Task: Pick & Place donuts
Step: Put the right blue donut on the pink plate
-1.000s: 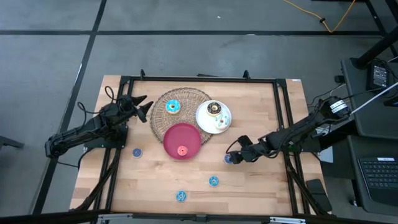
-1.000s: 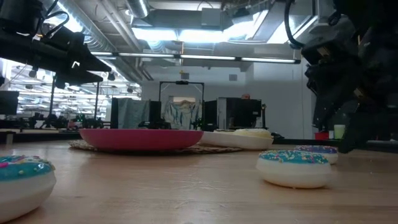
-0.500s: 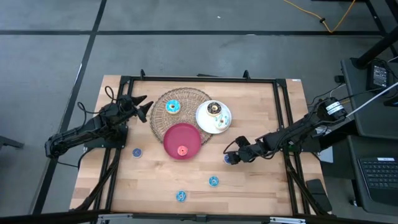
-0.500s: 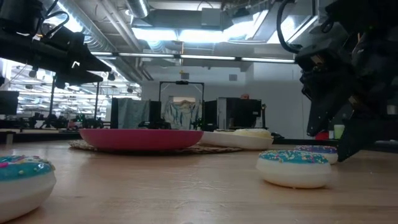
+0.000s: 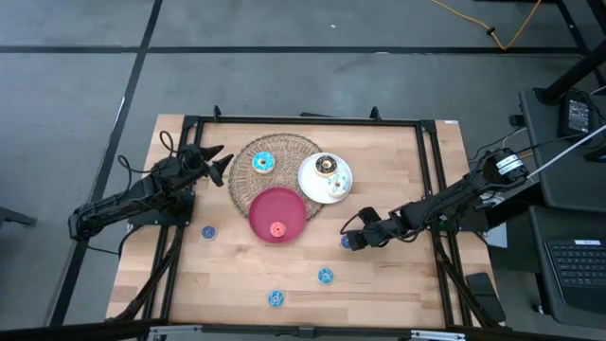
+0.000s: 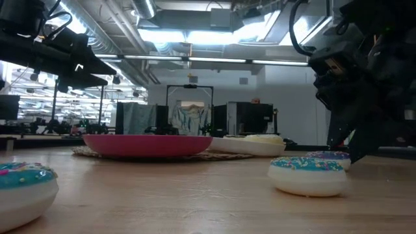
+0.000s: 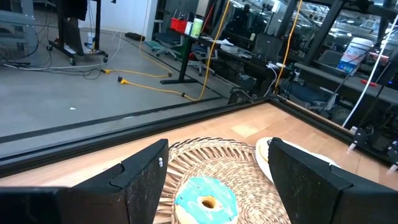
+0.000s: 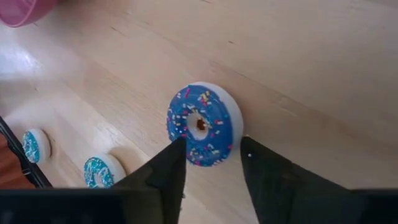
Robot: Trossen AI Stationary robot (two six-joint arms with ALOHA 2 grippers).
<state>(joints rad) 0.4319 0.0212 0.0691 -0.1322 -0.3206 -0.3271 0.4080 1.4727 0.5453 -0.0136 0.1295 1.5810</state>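
The right gripper (image 5: 352, 241) sits low over the pale wood-grain table (image 5: 398, 284), its dark wedge-shaped fingers (image 8: 166, 177) spread open on either side of a blue-iced sprinkled donut (image 8: 203, 123), a flat ring lying on the boards right of the glossy red plate (image 5: 276, 214). Two smaller cyan rings (image 8: 99, 172) lie well apart from it. The left gripper (image 5: 220, 163), open, waits beside the woven wicker mat (image 7: 239, 180), where a cyan donut (image 7: 204, 199) rests.

It was an open-plan robotics lab: exposed ceiling ducts (image 6: 117, 49), rows of desks with monitors (image 6: 244, 120), yellow cables (image 7: 155, 84) across concrete floor (image 5: 284, 24).
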